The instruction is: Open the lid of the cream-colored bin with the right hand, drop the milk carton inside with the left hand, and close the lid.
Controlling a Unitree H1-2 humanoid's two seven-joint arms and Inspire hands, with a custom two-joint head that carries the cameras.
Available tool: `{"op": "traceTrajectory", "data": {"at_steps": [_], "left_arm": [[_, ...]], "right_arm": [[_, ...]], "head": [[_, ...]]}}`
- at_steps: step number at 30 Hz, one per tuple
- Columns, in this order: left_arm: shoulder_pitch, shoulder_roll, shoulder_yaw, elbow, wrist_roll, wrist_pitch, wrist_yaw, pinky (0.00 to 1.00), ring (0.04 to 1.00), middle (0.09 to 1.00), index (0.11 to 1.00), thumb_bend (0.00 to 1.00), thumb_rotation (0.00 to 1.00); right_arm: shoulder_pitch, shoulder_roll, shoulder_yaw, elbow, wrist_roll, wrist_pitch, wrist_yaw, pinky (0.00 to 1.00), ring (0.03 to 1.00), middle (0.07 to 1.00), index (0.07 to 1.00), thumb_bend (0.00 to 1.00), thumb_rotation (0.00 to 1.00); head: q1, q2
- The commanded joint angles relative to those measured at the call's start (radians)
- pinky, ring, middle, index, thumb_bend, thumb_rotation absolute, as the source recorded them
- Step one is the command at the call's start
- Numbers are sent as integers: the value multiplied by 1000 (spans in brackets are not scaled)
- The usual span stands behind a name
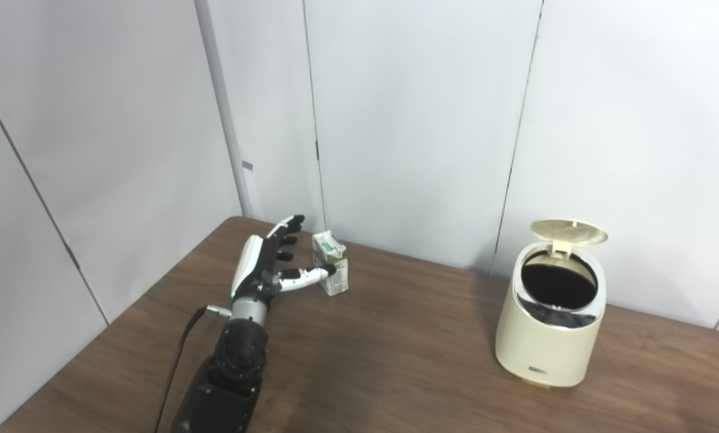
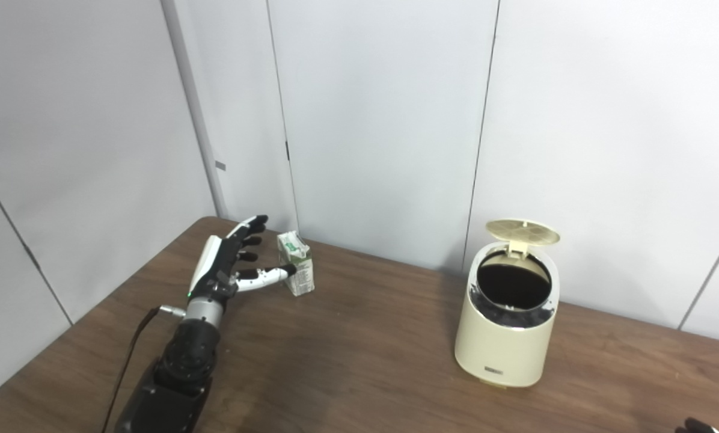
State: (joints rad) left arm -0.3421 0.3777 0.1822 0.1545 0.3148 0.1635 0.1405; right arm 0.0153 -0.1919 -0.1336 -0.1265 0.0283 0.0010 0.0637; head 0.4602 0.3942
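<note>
The carton (image 1: 330, 263) stands upright on the bench (image 1: 395, 349), well apart from the bin (image 1: 549, 337) (lid (image 1: 569, 232) up). The left hand (image 1: 269, 264) is spread wide, thumb touching it; a nudge could topple it.

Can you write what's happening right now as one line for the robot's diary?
lid: up | bin: open | milk carton: upright on table | left hand: open, thumb at carton | right hand: barely in view
</note>
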Motion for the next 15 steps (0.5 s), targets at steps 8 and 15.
{"op": "traceTrajectory", "data": {"at_steps": [8,15], "left_arm": [[-156,109,-97,21,61,188,-104,873,940,952,969,894,210],[-220,146,-151,102,89,220,-123,873,947,975,978,965,181]], "right_arm": [[-29,5,2,-28,1,-35,-11,516,693,746,730,750,730],[-28,7,7,-42,-9,-34,-14,510,686,738,718,767,744]], "head": [[-13,-4],[-18,-1]]}}
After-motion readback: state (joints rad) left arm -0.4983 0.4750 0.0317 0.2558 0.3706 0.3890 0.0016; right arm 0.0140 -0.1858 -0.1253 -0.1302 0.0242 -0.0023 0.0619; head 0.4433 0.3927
